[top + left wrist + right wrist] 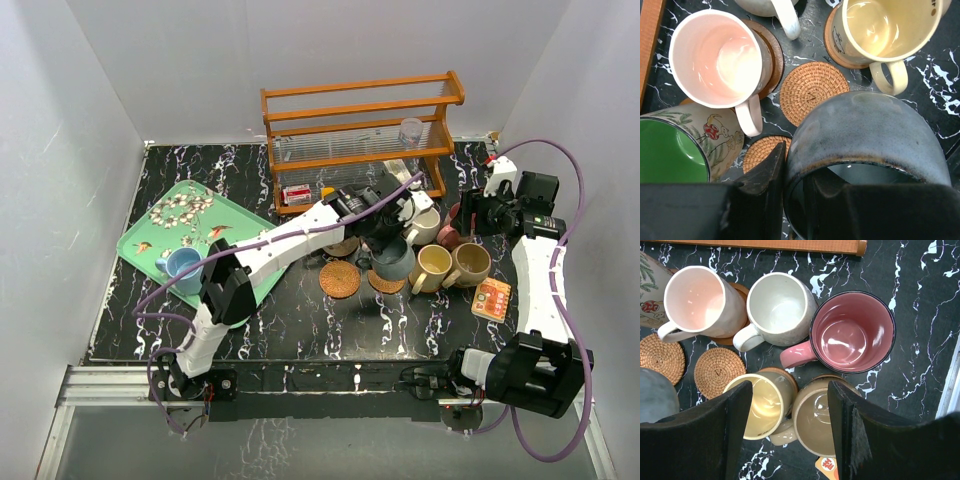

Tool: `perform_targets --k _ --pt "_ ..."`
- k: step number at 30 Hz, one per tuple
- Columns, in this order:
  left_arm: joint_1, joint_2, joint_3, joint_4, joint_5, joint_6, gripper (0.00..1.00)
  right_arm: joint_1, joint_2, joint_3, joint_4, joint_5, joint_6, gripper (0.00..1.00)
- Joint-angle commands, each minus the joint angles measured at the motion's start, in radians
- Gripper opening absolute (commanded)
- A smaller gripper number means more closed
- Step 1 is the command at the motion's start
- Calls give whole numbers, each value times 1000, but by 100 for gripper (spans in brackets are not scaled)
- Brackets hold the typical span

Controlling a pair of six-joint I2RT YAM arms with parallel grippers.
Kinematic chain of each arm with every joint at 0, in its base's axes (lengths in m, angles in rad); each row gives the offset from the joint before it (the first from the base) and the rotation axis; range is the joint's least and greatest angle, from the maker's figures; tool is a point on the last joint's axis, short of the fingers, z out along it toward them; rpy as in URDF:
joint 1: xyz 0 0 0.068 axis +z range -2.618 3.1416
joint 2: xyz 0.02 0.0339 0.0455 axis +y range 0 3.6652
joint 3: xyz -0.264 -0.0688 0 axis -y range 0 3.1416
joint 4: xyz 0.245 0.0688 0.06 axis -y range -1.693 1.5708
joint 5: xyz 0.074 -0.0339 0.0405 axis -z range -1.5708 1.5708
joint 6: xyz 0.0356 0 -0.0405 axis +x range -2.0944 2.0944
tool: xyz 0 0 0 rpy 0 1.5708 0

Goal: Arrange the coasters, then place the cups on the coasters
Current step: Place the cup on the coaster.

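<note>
Left gripper [795,187] grips the grey-teal mug [865,135] by its rim, beside a bare woven coaster [812,97]. Right gripper [790,389] hangs open. Set down off-centre, the mug could knock the crowded yellow mug [880,30].

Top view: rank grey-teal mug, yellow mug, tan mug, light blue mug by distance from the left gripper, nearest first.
1. grey-teal mug: held by the left gripper, which clamps its wall.
2. yellow mug: just to the right.
3. tan mug: next one right.
4. light blue mug: far left, on the green tray.
</note>
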Motion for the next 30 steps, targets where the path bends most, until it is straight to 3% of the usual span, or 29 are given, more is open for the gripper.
perform_targets --k 1,20,30 --pt "-4 -16 19 37 -64 -96 0 -10 -16 -8 60 -20 19 60" --pt "-95 1 -70 127 -364 -234 0 -19 -6 -23 69 -26 16 61" --pt "-106 56 -22 89 -419 -304 0 -21 -13 -32 72 -31 16 61"
